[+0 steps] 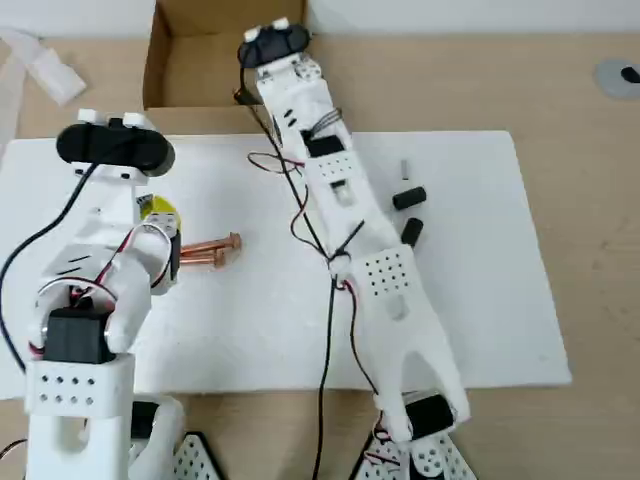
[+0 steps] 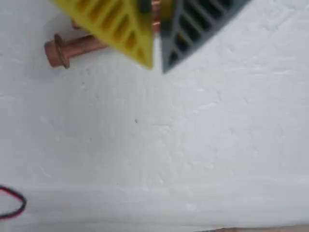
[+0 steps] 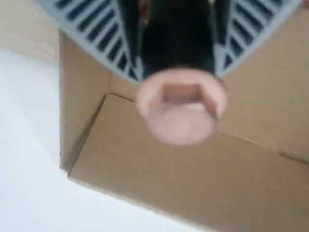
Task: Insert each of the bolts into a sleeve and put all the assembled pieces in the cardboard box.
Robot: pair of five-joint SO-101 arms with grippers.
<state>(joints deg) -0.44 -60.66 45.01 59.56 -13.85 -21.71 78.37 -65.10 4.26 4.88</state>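
Right gripper (image 3: 176, 63): fingers pressed onto the black body of an assembled piece (image 3: 181, 104), whose copper bolt head points down toward the cardboard box (image 3: 193, 193). In the high view this arm stretches from 6 o'clock to the box at 11 o'clock of the table (image 1: 580, 130), so the piece hangs over the opening, not yet released.

Left gripper (image 2: 157, 65): yellow and grey fingers drawn almost together, holding nothing, above a copper bolt (image 2: 155, 12) that shows between them, low over the white mat (image 1: 480, 330). A second bolt (image 2: 72, 48) lies on the mat just beside the yellow finger. In the high view both bolts sit at about 9 o'clock of the mat's centre.

Two loose sleeves (image 1: 408, 197) lie near each other at about 2 to 3 o'clock of the mat's centre, well apart from the bolts.

Handling (judgement). The bolts look like light, rigid, smooth metal and will probably roll on the mat. They are best taken across the shank near the head, leaving the tip free for insertion. The sleeves appear small, stiff and round, so they are best gripped across the body. In the assembled piece the bolt may slide out if tilted head-down, so it should be released low inside the box.
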